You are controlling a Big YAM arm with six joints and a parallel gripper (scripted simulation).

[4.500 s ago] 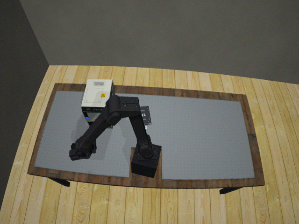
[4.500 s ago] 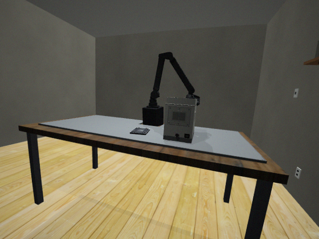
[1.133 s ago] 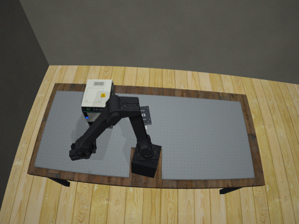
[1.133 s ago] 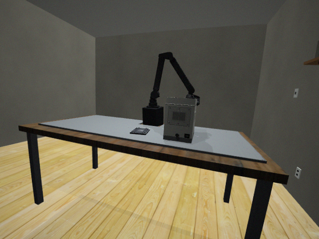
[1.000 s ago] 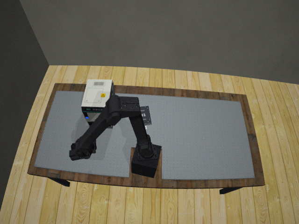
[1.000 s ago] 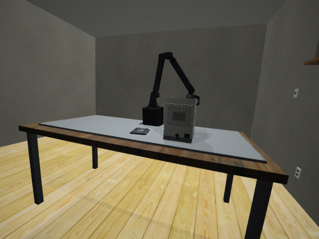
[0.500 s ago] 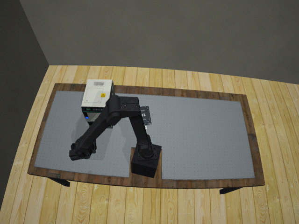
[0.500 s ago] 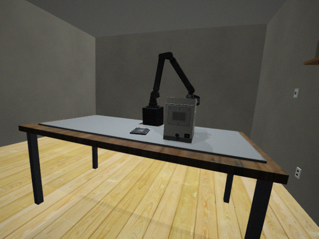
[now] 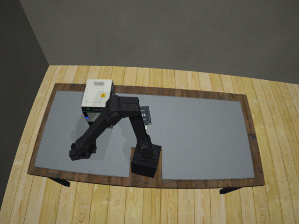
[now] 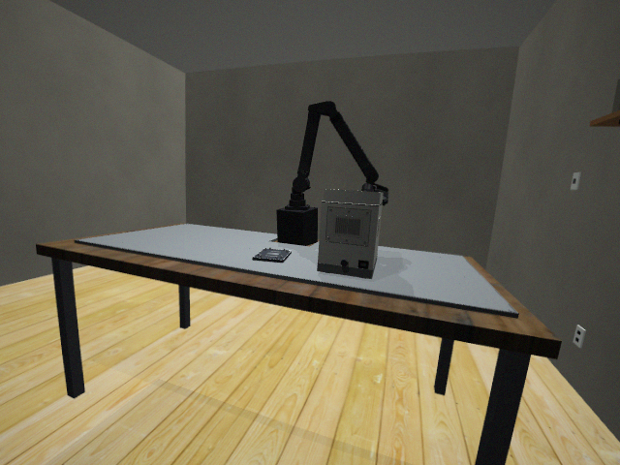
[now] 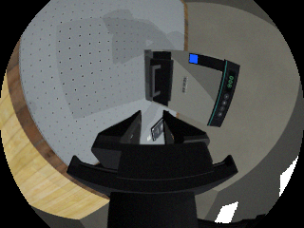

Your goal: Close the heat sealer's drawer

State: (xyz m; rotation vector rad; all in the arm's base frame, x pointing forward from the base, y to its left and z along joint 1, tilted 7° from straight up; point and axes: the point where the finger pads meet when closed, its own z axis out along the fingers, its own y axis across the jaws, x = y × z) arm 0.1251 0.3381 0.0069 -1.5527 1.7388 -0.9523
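One arm [image 9: 113,115] reached from its black base [image 9: 145,160] at lower centre of the top view, folded over and came down toward the lower left of the grey mat [image 9: 193,135]. Gripper [image 9: 81,151] sat high over the mat at left, well apart from the sealer [image 9: 96,96], which stood at the upper left of the table [image 9: 251,142], near the back edge. Gripper fingers were partly closed with a narrow gap, grasping nothing; wrist view showed the gripper [image 11: 156,128] pointed at the sealer front with the small dark plate in view between the fingers. Sealer light [image 11: 193,59] glowed blue, seen also as a blue spot [image 9: 87,117] under the white top in the top view. Drawer front [image 11: 160,76] looked dark and close against the sealer body; sheet and frame could not be seen. Small dark plate [image 10: 271,255] lay flat on the mat, near the sealer [image 10: 349,232], centre of the exterior view. Sealer stood upright there, its back panel facing the camera.
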